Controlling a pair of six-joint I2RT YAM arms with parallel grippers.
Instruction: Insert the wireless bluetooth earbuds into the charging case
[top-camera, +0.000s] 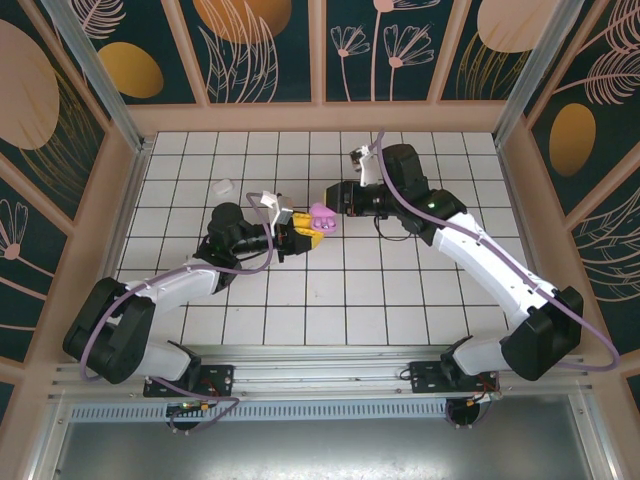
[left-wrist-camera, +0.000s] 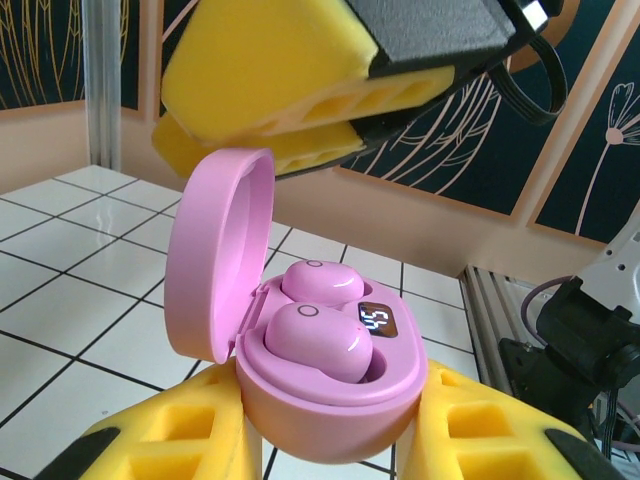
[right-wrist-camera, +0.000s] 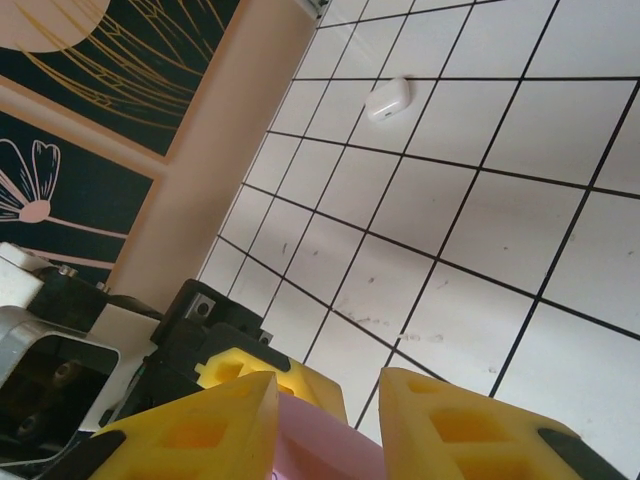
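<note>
On the small dark screen (left-wrist-camera: 375, 320) of the pink case (left-wrist-camera: 330, 400): lit white digits, tilted, not surely readable. Glossy, rounded, lid (left-wrist-camera: 215, 260) flipped up, two pink buds (left-wrist-camera: 318, 338) seated side by side in their wells. Clamped between the left jaws at lower centre of the left wrist view, over mid-tabletop (top-camera: 400, 300). Right jaws at the lid's top edge, pinching or merely touching: cannot tell. At upper left of the top view, well apart, a white case (top-camera: 222, 186).

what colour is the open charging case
The case is pink; it shows best in the left wrist view.
</note>
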